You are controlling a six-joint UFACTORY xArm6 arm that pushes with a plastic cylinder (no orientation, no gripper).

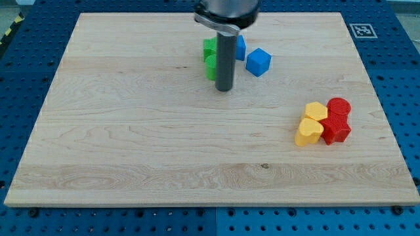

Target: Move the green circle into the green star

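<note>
Two green blocks sit near the view's top centre, mostly hidden behind my rod. The upper green block [209,47] and the lower green block [210,65] touch each other; I cannot tell which is the circle and which the star. My tip [224,88] rests on the board just to the right of and below the lower green block, close against it.
A blue block [241,47] peeks out right of the rod, and a blue cube [258,62] lies further right. At the view's right are two yellow blocks [311,124] touching two red blocks [337,119]. The wooden board [131,131] lies on a blue perforated table.
</note>
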